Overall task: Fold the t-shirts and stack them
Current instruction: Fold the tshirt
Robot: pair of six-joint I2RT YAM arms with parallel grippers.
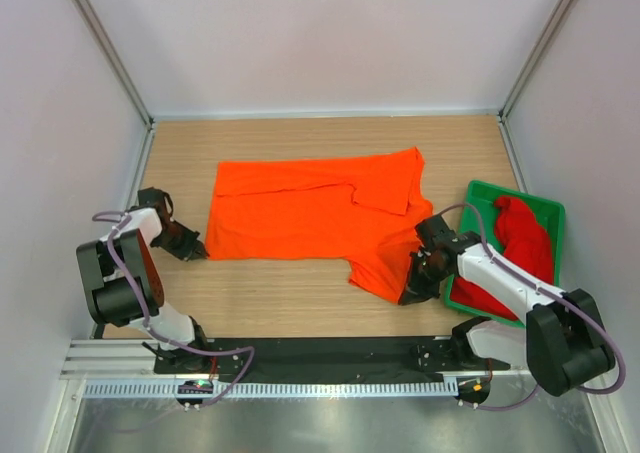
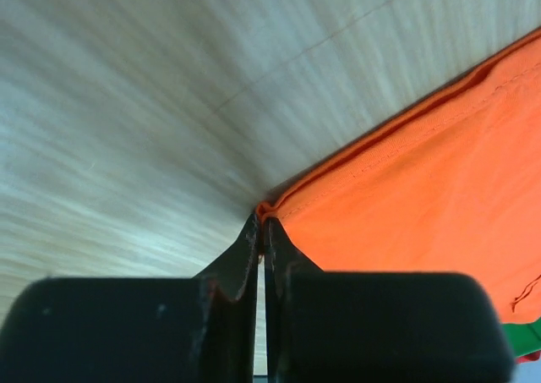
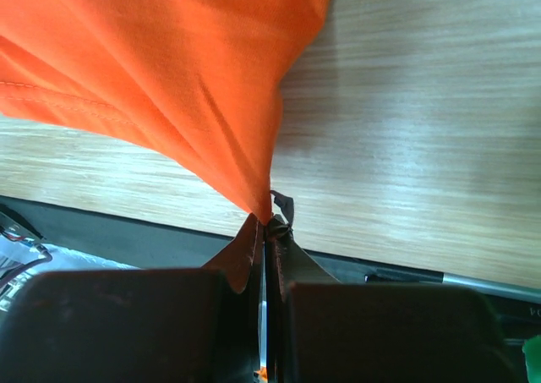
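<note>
Lower right, the right gripper (image 1: 408,295) pinches a tip of the orange t-shirt (image 1: 300,218), spread mid-frame; at left, the left gripper (image 1: 198,252) clamps its hem corner (a thin bite). Uneven pulling could slip that corner free.

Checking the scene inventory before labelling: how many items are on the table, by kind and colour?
orange t-shirt: 1
red t-shirt: 1
green tray: 1
Total: 3
</note>
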